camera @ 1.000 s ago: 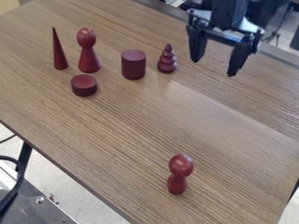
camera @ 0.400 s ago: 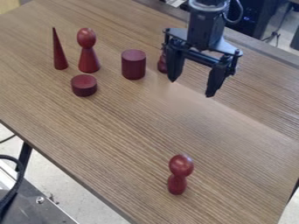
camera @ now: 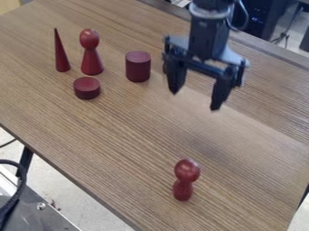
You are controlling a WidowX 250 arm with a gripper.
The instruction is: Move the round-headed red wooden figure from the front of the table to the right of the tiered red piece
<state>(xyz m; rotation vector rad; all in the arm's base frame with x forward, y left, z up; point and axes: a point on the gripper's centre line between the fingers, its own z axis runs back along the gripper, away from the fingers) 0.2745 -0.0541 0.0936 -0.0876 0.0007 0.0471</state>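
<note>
Camera view: a black robot arm (camera: 208, 38) hangs over the upper right half of a wood-grained tabletop (camera: 120, 135), whose surface is streaked with fine, straight brown lines. Its gripper (camera: 194, 100) has dark, hard-edged fingers that taper to blunt points. The jaws stand wide open with nothing between them, pointing down above the tabletop.

Nearest in plain sight is a tall cylinder (camera: 138, 66), dark red, flat-topped and smooth-sided, upright to the left of the gripper in the picture and apart from it. Farther left stands a peg figure (camera: 91, 54) with a glossy ball-shaped head on a flaring cone body, and beside it a slender cone (camera: 61, 54) rising to a sharp tip. Just in front of these two sits a low disc (camera: 87, 88), squat and flat on top. Well apart, near the front edge, a smaller peg (camera: 184, 180) carries a round, shiny head over a narrow waist and a rounded base. All are red and look like painted or stained wood.

Compared with one second ago, the gripper has swung from the upper right toward the middle and come lower; since the latest earlier frame it has shifted slightly farther the same way. It now covers most of the ringed, tree-shaped piece that stood in full view beside the tall cylinder. The other red pieces have kept their places.
</note>
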